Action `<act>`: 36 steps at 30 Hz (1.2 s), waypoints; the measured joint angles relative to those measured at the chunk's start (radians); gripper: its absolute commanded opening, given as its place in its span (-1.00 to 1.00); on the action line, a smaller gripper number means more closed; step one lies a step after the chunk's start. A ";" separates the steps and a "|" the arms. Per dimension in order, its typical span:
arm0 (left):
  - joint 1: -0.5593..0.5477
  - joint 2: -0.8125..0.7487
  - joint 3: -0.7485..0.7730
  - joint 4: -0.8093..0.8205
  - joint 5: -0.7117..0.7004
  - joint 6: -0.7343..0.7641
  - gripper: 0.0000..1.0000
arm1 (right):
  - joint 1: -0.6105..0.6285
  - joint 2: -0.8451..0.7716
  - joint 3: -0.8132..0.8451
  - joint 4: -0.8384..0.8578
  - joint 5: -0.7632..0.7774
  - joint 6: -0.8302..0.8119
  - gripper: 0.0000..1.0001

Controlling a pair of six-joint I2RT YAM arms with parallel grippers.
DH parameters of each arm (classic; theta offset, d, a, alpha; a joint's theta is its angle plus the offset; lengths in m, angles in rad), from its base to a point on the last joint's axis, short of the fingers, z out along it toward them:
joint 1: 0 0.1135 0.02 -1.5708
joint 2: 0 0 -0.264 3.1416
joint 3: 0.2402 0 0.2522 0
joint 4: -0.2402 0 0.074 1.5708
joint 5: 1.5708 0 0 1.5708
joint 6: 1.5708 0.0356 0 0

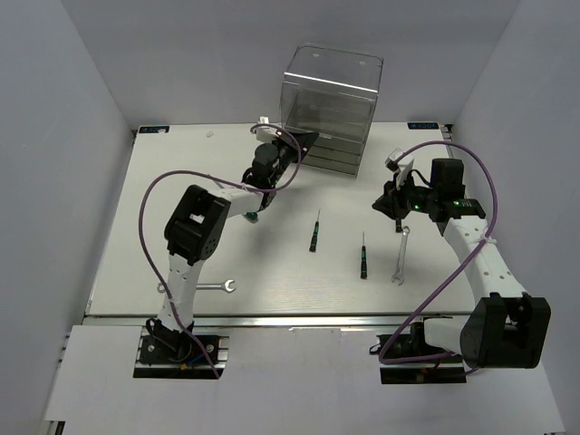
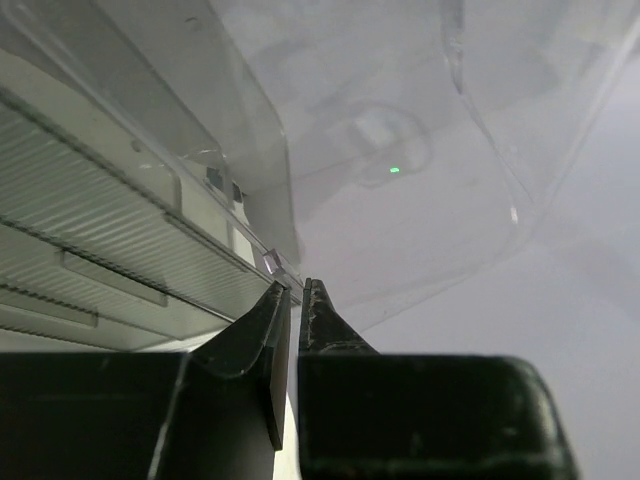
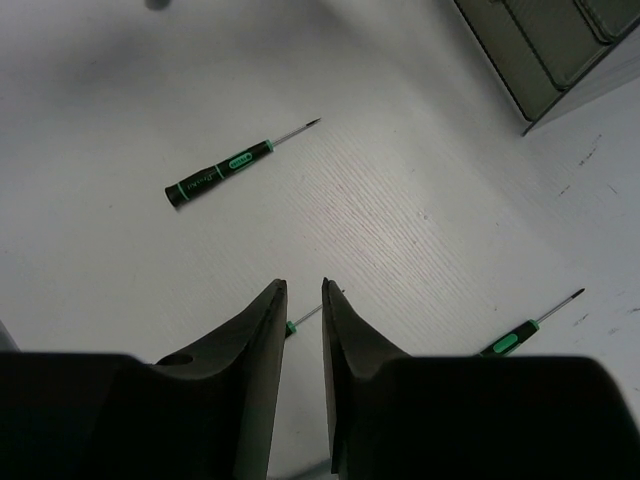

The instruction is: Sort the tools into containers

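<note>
Nothing seen stowed. Left jaws nearly closed at cabinet (image 1: pixel 331 100) lid tab (image 2: pixel 271 262), grip unclear. Right jaws slightly parted, empty, above one screwdriver (image 3: pixel 292 325); others and wrenches (image 1: pixel 400 256) lie unsorted on bench (image 1: pixel 272 263).

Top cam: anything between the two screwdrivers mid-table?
Nothing. Bare table between the left screwdriver and the right screwdriver, clear in the top view.

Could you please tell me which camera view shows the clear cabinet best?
The top external view: the whole cabinet is in frame. The left wrist view shows only a close, partial stretch of its drawer fronts; the right wrist view catches just a lower corner.
</note>
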 measured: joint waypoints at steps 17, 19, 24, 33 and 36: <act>0.023 -0.208 0.005 -0.067 0.095 0.157 -1.00 | 0.011 0.079 -0.017 -0.038 -0.056 -0.173 0.15; 0.026 -0.208 0.012 -0.077 0.104 0.163 -1.00 | 0.024 0.096 -0.017 -0.062 -0.075 -0.248 0.20; 0.034 -0.208 0.016 -0.092 0.114 0.166 -1.00 | 0.093 0.127 -0.017 -0.120 -0.089 -0.467 0.37; 0.043 -0.208 0.016 -0.105 0.116 0.165 -1.00 | 0.245 0.263 0.005 -0.160 -0.035 -0.878 0.44; 0.044 -0.208 0.023 -0.107 0.116 0.165 -1.00 | 0.273 0.324 0.045 -0.145 0.003 -0.895 0.42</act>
